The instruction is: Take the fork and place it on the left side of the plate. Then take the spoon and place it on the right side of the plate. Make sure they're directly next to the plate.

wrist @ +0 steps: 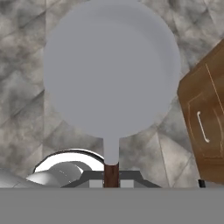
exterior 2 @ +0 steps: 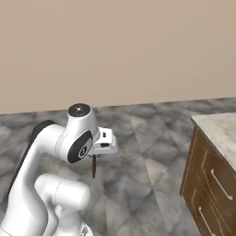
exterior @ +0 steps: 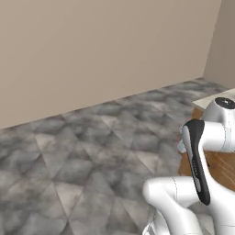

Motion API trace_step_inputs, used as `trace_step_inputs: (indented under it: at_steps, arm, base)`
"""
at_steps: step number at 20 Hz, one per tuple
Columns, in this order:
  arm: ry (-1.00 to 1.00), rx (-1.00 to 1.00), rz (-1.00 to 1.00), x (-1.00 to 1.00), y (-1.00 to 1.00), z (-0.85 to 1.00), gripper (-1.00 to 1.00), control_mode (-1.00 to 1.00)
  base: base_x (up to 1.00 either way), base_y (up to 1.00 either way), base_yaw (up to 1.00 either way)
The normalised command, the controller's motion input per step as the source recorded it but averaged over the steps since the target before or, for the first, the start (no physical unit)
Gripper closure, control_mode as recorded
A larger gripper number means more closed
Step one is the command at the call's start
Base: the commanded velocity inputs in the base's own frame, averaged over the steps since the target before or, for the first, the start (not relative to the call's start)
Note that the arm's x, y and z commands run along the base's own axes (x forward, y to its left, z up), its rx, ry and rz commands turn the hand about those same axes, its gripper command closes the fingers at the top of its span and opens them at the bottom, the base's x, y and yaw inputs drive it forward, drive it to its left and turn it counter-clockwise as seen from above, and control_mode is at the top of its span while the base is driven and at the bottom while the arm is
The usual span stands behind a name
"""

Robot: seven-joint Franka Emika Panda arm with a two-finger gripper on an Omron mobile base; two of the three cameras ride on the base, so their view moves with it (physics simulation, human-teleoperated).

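- The jaws (wrist: 111, 177) are pinched on the brown handle of the spoon (wrist: 111, 70), at 6 o'clock in the hand view.
- The spoon has a large, round, matte grey bowl; a short grey neck narrows down from it into a dark brown handle.
- In the hand view the bowl covers the centre and upper part, with the grey marbled floor (wrist: 26, 113) beneath it.
- A wooden cabinet (wrist: 203, 113) with a pale bar handle lies at 3 o'clock of the bowl in that view.
- In the right base view the spoon's brown handle (exterior 2: 94, 166) hangs below the white hand, pointing down over the floor.
- The table (exterior 2: 221, 129), pale-topped over brown drawers, stands at 3 o'clock there, well apart from the hand.
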Motion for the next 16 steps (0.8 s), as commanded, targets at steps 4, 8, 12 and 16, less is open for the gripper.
trace_step_inputs:
  at_steps: [4,8,12,16]
  arm:
    - [0.0,0.0,0.0,0.0,0.0,0.0,1.0,1.0]
    - [0.0,0.0,0.0,0.0,0.0,0.0,1.0,1.0]
    - [0.0,0.0,0.0,0.0,0.0,0.0,1.0,1.0]
    - [0.0,0.0,0.0,0.0,0.0,0.0,1.0,1.0]
  base:
    - [1.0,0.0,-0.25]
    - [1.0,0.0,-0.25]
    - [1.0,0.0,-0.28]
    - [1.0,0.0,-0.29]
